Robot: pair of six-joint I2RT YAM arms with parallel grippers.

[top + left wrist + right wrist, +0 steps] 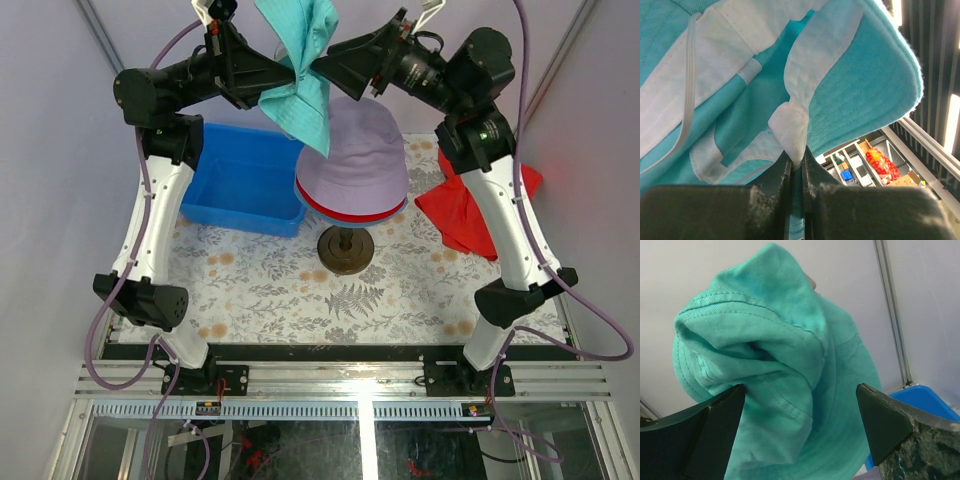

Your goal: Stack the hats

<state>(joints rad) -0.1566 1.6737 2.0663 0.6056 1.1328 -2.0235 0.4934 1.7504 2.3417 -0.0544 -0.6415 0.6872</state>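
Note:
A teal hat [300,70] hangs crumpled high above the table's back. My left gripper [292,72] is shut on it: in the left wrist view the jaws [797,162] pinch the white inner band of the teal hat [855,85]. My right gripper [314,70] faces it from the right, open. In the right wrist view its fingers [800,390] stand wide apart with the teal hat [770,365] bunched between and beyond them. Below, a pale lilac hat [355,160] sits on top of a red hat [350,213], of which only the brim shows.
The stacked hats sit on a stand with a round dark base [346,250]. A blue bin [240,180] stands at the back left. A flat red cloth [470,215] lies at the right, partly under the right arm. The table [280,290] has a leaf-patterned cover.

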